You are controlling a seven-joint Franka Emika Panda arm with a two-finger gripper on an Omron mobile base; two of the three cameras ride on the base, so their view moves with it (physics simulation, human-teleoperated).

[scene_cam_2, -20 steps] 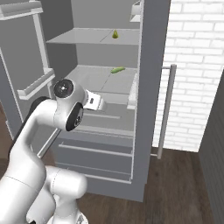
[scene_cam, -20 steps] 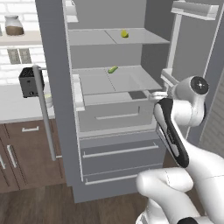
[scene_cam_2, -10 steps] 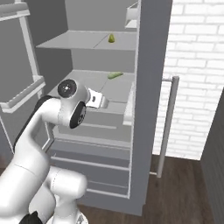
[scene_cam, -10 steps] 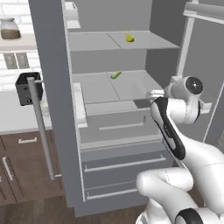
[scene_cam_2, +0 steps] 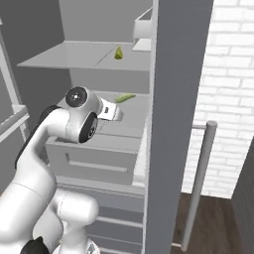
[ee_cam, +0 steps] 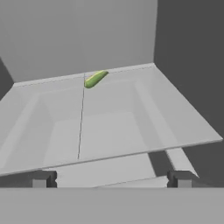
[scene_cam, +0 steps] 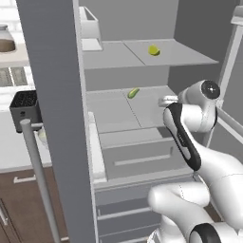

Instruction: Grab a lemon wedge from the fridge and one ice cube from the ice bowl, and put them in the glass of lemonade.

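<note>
Fridge [scene_cam: 52, 71] doors open; interior shelves exposed in both base views. Small green elongated item [scene_cam: 134, 93] lies on the middle shelf [scene_cam: 109, 111], upper centre of the left base view, near the back wall and just beside the seam between the two shelf panels. In the right base view the same item [scene_cam_2: 124, 98] sits just right of centre, beyond the hand. In the hand view it [ee_cam: 95, 79] appears upper centre-left, at the far edge of the shelf against the back wall, elongated and lying flat. A second small yellow-green item [scene_cam: 153, 50] rests on the upper shelf [scene_cam: 142, 54], top centre-right of the left base view; its identity cannot be resolved. Gripper [ee_cam: 110, 178] at the front edge of the middle shelf, well apart from the green item; fingertips [ee_cam: 41, 178] spread wide at the bottom of the hand view, nothing between them. Black toaster [scene_cam: 26, 109] on the counter at left of the left base view.
</note>
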